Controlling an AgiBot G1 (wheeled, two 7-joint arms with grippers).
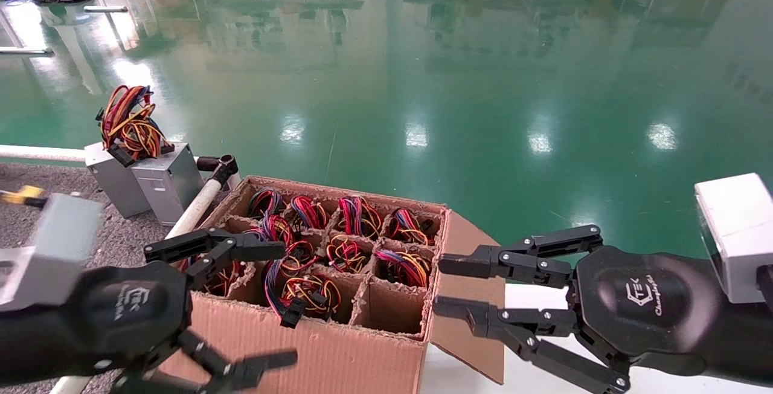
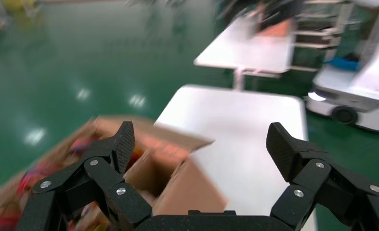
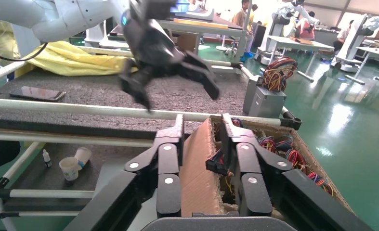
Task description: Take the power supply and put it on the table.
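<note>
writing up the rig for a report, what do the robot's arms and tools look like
Both tools, left and right, are matte black, with linkage fingers pinned by silver screws. Each has a rounded black palm housing carrying a pale logo and script. The finger pads are finely textured. Behind the right tool sits a white boxy wrist segment; the left arm has a white one too.

We read "TEK" with a logo and a slanted script line, illegible to us, on the right claw (image 1: 436,288) housing and left claw (image 1: 284,303) housing
</note>
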